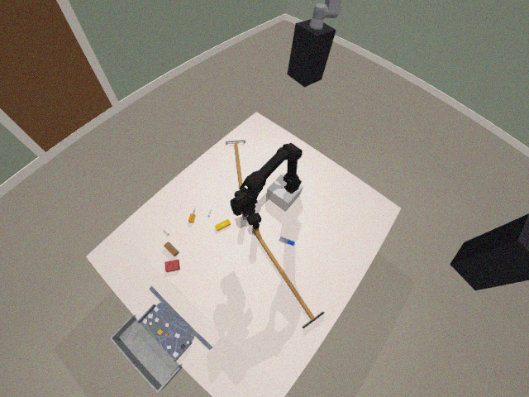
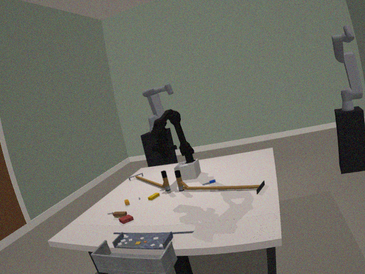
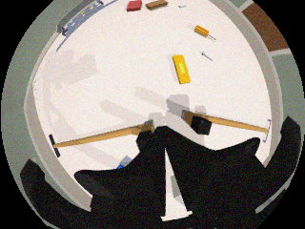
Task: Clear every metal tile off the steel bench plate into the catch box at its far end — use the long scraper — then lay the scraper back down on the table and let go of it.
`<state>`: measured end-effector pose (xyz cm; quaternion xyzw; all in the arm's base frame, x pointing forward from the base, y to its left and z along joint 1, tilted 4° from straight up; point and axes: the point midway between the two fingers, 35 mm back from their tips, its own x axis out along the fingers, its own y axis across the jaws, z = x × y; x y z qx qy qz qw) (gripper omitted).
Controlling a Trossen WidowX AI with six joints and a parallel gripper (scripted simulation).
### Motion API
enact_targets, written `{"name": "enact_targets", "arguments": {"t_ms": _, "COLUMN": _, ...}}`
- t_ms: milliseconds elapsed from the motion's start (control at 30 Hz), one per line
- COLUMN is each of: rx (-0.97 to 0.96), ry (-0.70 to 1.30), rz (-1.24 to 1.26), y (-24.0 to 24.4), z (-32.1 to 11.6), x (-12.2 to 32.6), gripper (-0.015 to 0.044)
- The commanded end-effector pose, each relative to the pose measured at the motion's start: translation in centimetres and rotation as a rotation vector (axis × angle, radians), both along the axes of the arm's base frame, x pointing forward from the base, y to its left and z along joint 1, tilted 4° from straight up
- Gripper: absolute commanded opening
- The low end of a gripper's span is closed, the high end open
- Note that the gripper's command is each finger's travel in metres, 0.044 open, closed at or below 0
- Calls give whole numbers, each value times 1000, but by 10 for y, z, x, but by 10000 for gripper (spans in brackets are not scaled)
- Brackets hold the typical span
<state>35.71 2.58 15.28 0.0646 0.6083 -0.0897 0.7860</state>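
My gripper (image 3: 165,143) is shut and empty, above the near ends of two long tools. The long scraper (image 1: 282,273) (image 2: 220,187) (image 3: 95,137) lies on the table with a flat dark blade; its black-capped grip (image 2: 177,173) (image 3: 144,141) stands up. Several white, orange and dark tiles, such as an orange tile (image 1: 159,332) (image 2: 137,242), lie on the bluish steel plate (image 1: 170,315) (image 2: 163,236). The grey catch box (image 1: 149,354) (image 2: 132,261) adjoins its far end; no tiles show inside. The fingertips are hard to make out in the top and exterior views.
A second long tool (image 1: 237,162) (image 2: 150,181) (image 3: 238,124) has a thin bracket-like head. A yellow block (image 1: 222,225) (image 2: 153,196) (image 3: 181,69), red block (image 1: 172,265) (image 2: 126,218), brown piece (image 1: 171,248) and blue-handled item (image 1: 290,241) lie around. A bar (image 1: 181,317) crosses the plate's near end.
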Motion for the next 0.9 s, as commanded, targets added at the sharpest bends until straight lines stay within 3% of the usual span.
{"name": "enact_targets", "arguments": {"t_ms": 0, "rx": -1, "ry": 64, "rz": 3, "y": -2, "z": -13, "x": -9, "gripper": 0}}
{"name": "enact_targets", "arguments": {"t_ms": 500, "rx": -6, "ry": 220, "rz": -3, "y": -8, "z": -37, "x": -33, "gripper": 0}}
{"name": "enact_targets", "arguments": {"t_ms": 867, "rx": -6, "ry": 227, "rz": -3, "y": -8, "z": -47, "x": -32, "gripper": 0}}
